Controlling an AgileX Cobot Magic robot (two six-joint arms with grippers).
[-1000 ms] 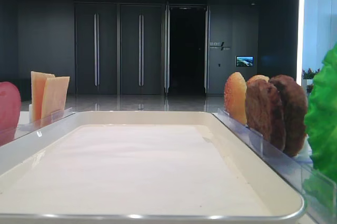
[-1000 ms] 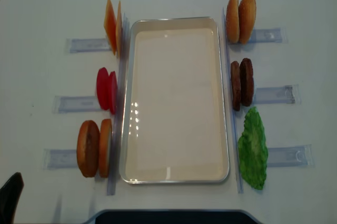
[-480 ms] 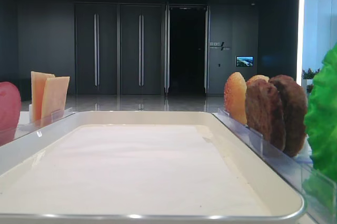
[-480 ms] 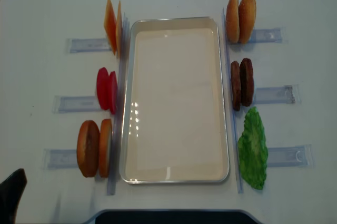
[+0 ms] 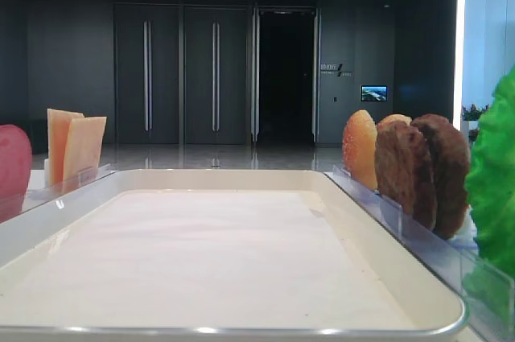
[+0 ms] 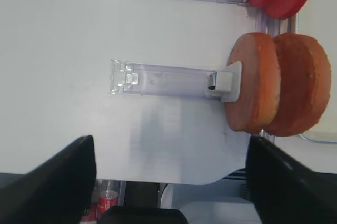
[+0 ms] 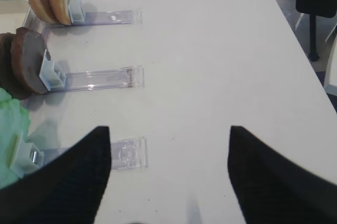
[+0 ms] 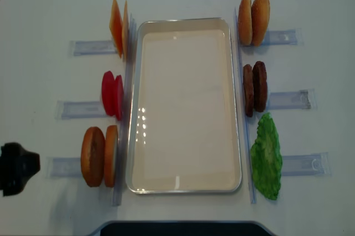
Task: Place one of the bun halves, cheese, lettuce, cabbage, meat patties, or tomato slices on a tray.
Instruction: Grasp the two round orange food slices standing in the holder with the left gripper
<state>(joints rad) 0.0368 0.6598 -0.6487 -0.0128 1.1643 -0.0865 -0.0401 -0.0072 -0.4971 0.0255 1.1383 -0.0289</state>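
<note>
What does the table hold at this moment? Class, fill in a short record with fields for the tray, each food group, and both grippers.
tray: centre, nothing on its liner
cheese: upright, left of tray, far end
tomato slices: left, middle
bun halves: left, near end
second bun pair: right, far end
meat patties: right, middle
lettuce: right, near end
left gripper: open, near bun halves, holding nothing
right gripper: open, holding nothing

Clear plastic holders (image 8: 86,47) – white table (image 8: 50,14)

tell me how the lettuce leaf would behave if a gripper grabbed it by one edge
The lettuce looks thin and ruffled, so it would probably flex or droop rather than stay flat. It likely weighs little for its spread. Standing in its clear holder, it may tip or slide out when pulled.
</note>
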